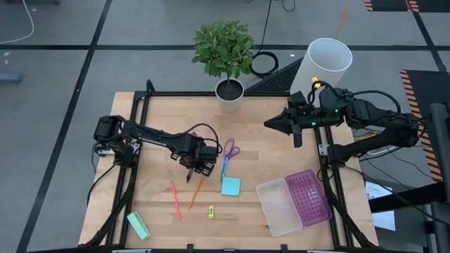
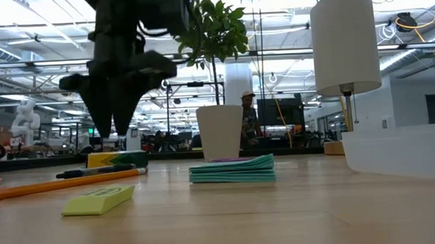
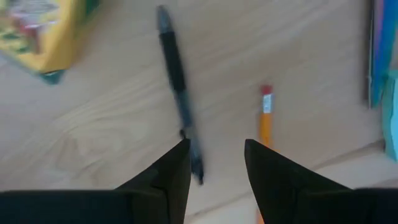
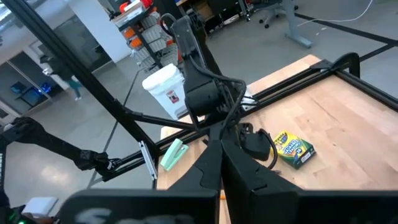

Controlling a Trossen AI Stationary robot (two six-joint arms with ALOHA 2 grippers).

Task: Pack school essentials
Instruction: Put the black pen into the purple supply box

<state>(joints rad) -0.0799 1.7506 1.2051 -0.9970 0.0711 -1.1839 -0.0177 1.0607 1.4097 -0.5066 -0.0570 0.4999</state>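
Observation:
My left gripper (image 3: pixel 214 143) hovers open over the middle of the table (image 1: pixel 199 167), fingers pointing down. Below it a black pen (image 3: pixel 176 81) lies flat, one end beside one fingertip; an orange pencil (image 3: pixel 266 118) lies beside the other. The yellow-green crayon box (image 4: pixel 292 149) lies close by. A red pencil (image 1: pixel 175 200), purple-handled scissors (image 1: pixel 228 151), a light-blue sticky-note pad (image 1: pixel 230 186) and a tiny yellow piece (image 1: pixel 211 211) rest flat on the wood. My right gripper (image 1: pixel 275 124) is shut, raised near the far right.
A clear container (image 1: pixel 280 205) with its purple lid (image 1: pixel 308 197) open beside it sits at the near right. A potted plant (image 1: pixel 229 93) stands at the far edge, a white cylinder (image 1: pixel 323 67) beyond the far right corner. A mint-green block (image 1: pixel 138 225) lies near left.

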